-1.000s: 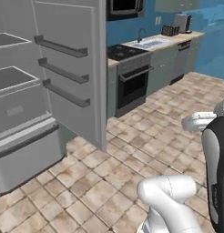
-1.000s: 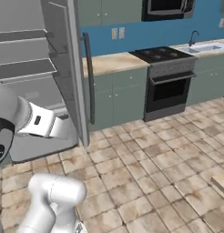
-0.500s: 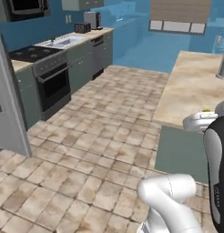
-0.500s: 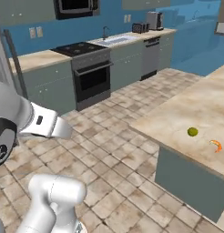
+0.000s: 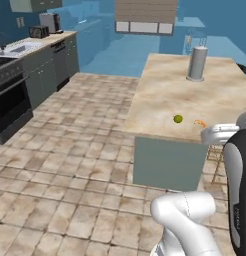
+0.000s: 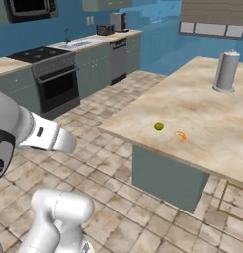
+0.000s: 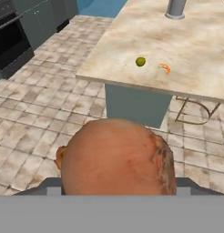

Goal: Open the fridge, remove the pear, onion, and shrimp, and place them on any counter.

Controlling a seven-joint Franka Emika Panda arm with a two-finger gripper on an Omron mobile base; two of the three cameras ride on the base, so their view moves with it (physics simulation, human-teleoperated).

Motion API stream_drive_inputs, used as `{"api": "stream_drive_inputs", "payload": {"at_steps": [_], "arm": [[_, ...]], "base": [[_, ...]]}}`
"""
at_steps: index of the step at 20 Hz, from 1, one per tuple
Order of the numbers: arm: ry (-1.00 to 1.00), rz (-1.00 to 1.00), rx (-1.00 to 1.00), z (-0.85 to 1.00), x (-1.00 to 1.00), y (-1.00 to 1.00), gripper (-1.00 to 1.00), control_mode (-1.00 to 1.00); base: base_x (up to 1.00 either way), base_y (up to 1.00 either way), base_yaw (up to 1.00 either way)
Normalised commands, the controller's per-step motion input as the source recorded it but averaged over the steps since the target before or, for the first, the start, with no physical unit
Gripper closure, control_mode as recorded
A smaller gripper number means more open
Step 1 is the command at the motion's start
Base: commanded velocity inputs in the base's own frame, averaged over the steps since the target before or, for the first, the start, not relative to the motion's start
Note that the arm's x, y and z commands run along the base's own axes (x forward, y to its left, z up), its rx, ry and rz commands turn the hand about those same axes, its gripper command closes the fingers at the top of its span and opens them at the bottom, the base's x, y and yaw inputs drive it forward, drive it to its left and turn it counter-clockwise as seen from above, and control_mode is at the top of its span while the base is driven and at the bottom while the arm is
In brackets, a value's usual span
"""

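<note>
At twelve o'clock ahead: counter (image 7: pixel 200 54) with pear (image 7: pixel 140 61), shrimp (image 7: pixel 165 68) | we carry onion (image 7: pixel 114 157), gripper apparently clamping it | next: approach, set down.

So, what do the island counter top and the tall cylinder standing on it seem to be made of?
The counter top looks like polished stone, maybe marble or a laminate copy: light tan with cloudy mottled veins and a flat, slightly shiny face. The cylinder looks like brushed metal: even grey, with soft vertical highlights along its side and a wider base. As everything is rendered, both are only guesses from the look.
</note>
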Motion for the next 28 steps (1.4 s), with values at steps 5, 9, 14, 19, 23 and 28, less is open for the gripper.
{"api": "stream_drive_inputs", "payload": {"at_steps": [5,9,14,19,23,28], "arm": [[0.0,0.0,0.0,0.0,0.0,0.0,1.0,1.0],[0.0,0.0,0.0,0.0,0.0,0.0,1.0,1.0],[0.0,0.0,0.0,0.0,0.0,0.0,1.0,1.0],[0.0,0.0,0.0,0.0,0.0,0.0,1.0,1.0],[0.0,0.0,0.0,0.0,0.0,0.0,1.0,1.0],[0.0,0.0,0.0,0.0,0.0,0.0,1.0,1.0]], "base": [[0.45,0.0,-0.16],[0.76,-0.01,-0.09],[0.74,-0.22,-0.13],[0.82,-0.18,-0.19],[0.58,-0.13,-0.24],[-0.02,-0.02,-0.26]]}}
